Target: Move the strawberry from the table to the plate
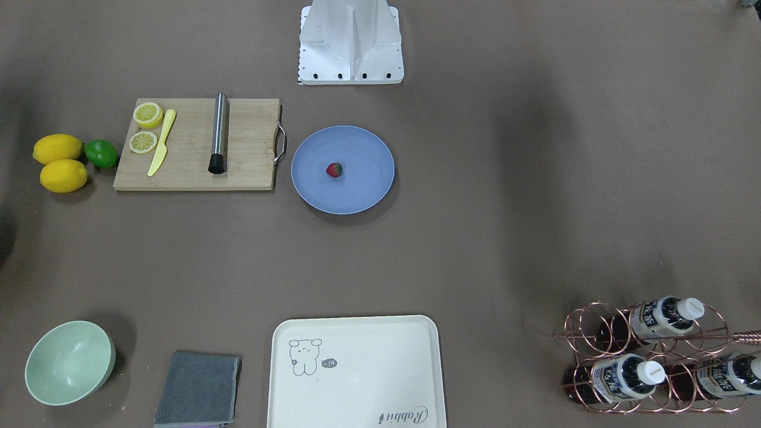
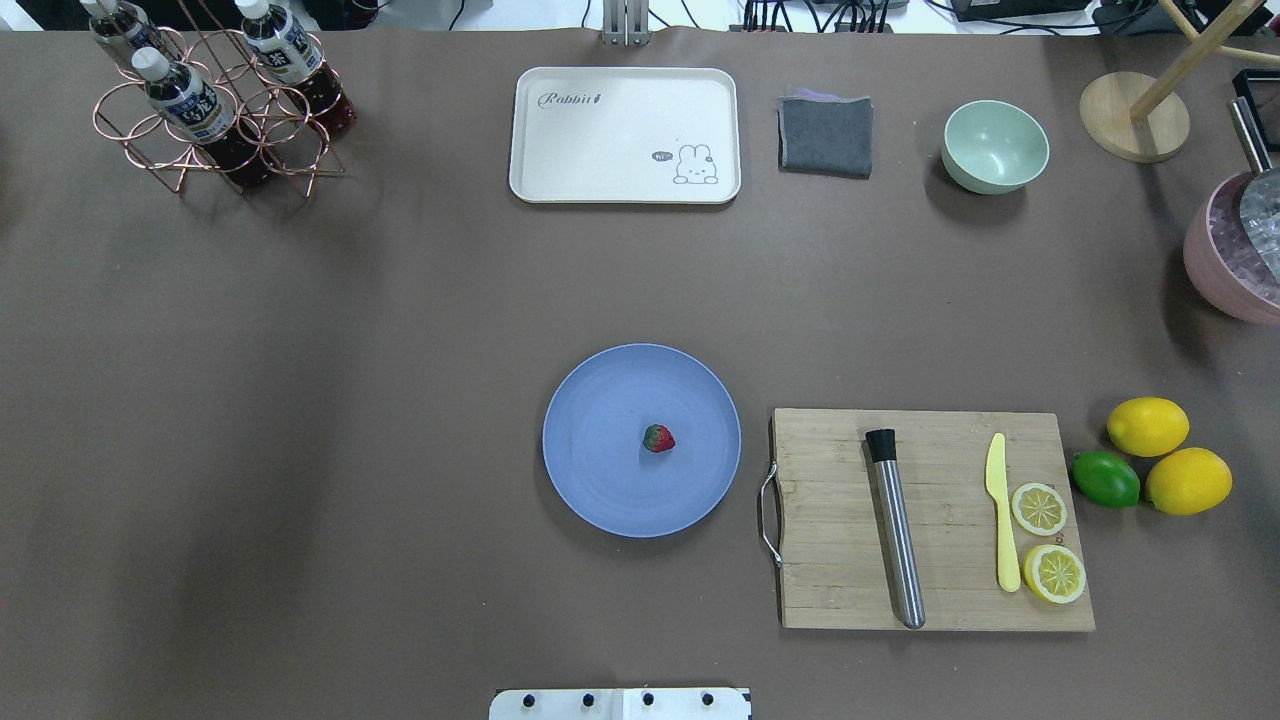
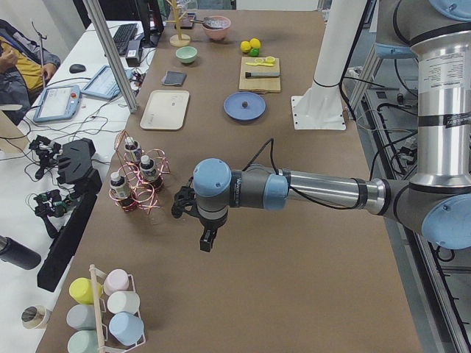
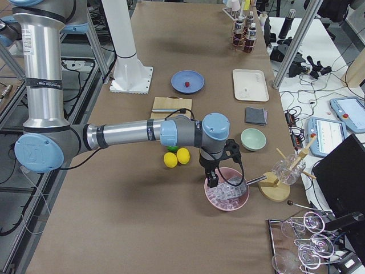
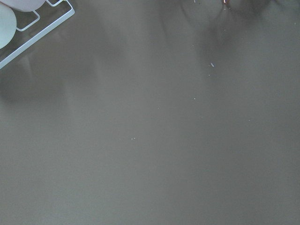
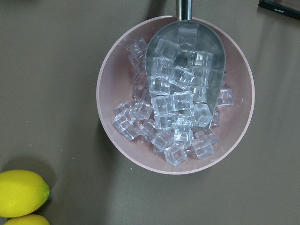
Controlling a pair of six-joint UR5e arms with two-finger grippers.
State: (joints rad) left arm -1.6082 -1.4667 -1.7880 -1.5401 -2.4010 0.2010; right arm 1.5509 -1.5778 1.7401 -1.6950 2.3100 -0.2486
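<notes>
Currently we find strawberry (image 2: 658, 438) lying near centre of plate (image 2: 600, 500). Plate sits on table (image 2: 400, 400), just beside board (image 2: 930, 520). Left gripper (image 3: 207, 241) hangs over bare table near bottle rack (image 3: 136, 180), well apart from plate. Right gripper (image 4: 212, 180) hangs over pink ice bowl (image 4: 227, 198), also well apart. We see nothing held by either. Finger spread of both: we cannot tell, side views only.

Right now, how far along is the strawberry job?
Done, it seems: the strawberry lies near the middle of the blue plate. Neither arm is at it: the left gripper hangs over bare table, the right gripper over the pink ice bowl. Nothing looks left.
</notes>
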